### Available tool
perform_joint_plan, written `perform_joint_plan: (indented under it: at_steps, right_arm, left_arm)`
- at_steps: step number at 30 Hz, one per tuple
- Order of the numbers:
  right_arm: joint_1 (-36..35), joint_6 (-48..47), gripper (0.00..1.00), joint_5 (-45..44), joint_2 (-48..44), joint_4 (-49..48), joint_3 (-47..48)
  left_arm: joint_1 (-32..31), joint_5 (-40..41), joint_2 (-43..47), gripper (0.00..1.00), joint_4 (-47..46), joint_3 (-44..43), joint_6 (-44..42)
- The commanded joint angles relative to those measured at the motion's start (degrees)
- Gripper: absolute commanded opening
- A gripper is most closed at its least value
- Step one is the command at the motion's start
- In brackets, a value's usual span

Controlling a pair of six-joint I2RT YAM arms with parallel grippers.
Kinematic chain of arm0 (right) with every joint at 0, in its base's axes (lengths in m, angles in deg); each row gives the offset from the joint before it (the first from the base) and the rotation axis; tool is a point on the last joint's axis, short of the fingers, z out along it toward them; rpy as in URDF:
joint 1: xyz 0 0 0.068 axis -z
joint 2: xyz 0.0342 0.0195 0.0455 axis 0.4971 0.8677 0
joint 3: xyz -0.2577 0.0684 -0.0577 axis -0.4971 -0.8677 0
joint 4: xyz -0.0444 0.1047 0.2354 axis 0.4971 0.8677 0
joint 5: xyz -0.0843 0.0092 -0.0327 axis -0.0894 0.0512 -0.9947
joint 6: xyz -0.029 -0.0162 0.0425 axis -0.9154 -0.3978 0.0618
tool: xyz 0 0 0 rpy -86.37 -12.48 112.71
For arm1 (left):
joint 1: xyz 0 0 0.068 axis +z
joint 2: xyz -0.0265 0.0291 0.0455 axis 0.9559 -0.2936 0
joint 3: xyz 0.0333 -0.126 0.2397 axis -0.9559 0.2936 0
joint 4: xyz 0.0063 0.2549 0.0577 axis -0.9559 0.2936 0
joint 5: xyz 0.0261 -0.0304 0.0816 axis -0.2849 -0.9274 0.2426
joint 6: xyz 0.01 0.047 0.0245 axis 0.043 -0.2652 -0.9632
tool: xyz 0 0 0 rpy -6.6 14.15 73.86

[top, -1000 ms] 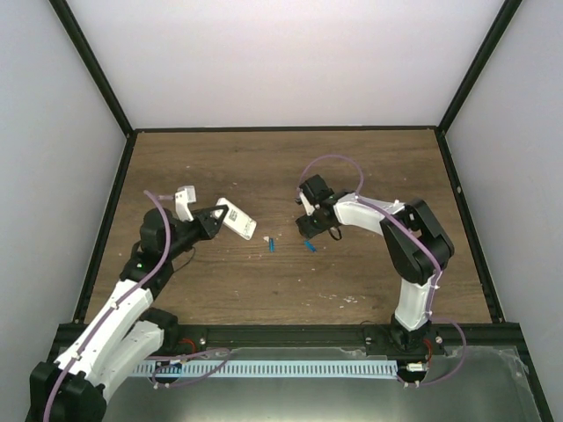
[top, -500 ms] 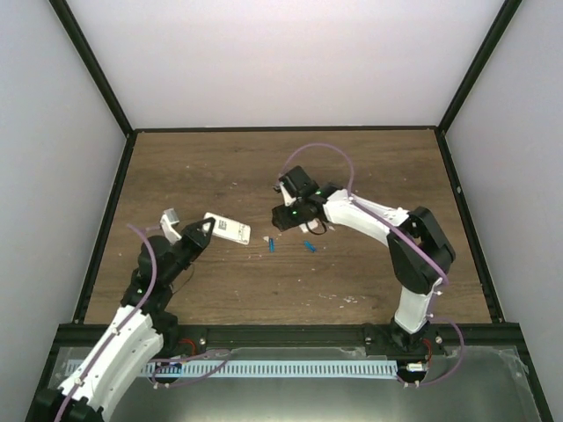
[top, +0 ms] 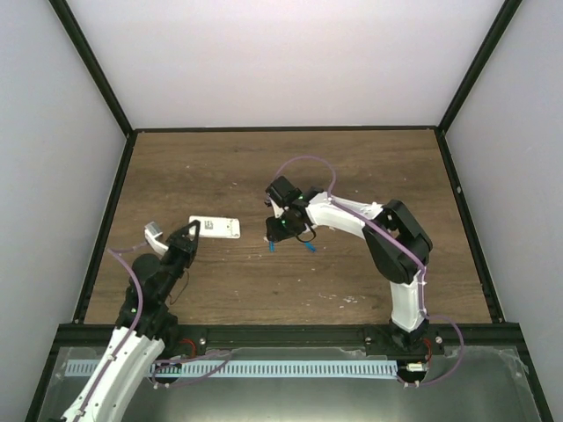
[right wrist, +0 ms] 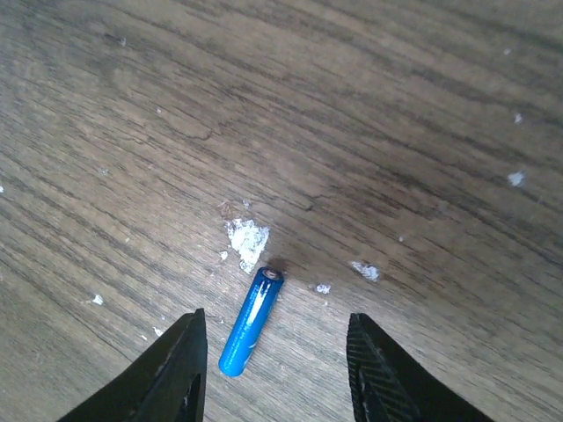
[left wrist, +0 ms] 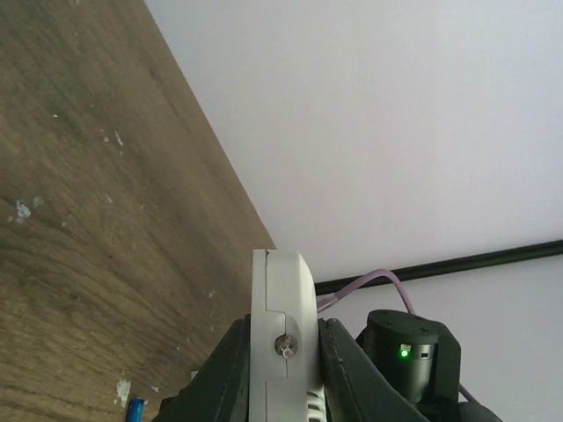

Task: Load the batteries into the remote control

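remote (top: 215, 228) at the left of the table (top: 369, 167), gripped by its left end in the left gripper (top: 187, 239), whose jaws press flat against its two faces. the left wrist view shows it edge-on, with a seam and a small pin on its thin side. we judge the hold is meant to keep it steady and pointed toward the middle, where the cells lie. whether it clears the wood we cannot tell.

the two blue batteries (top: 272, 246) lie on the table just right of the remote, near each other but apart. the right gripper (top: 280, 230) stands low over the left one, jaws partly apart and straddling it. its fingers (right wrist: 180, 374) sit one on each side and neither touches. in the right wrist view that battery lies slanted, one end beside a pale speck (right wrist: 248, 237). we read this placing as the set-up for a pinch across its body.

no brand or label can be read. the remote's face shows a grey window and dark marks too small to make out, and the battery's blue jacket shows no print.
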State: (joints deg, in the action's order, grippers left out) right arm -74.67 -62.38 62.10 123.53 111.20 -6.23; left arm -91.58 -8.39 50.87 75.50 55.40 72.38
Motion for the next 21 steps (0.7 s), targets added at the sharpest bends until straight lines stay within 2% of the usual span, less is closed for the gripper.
perform_joint_plan:
  at_steps: [1, 21]
  right_arm:
    - [-0.9, 1.1, 0.39, 1.7, 1.7, 0.7, 2.5]
    - [-3.0, -0.4, 0.31, -0.9, 6.6, 1.5, 4.3]
  left_arm:
    - [0.2, 1.3, 1.9, 0.00, 1.7, 1.2, 2.4]
    - [0.2, 0.6, 0.7, 0.00, 1.2, 0.2, 1.1]
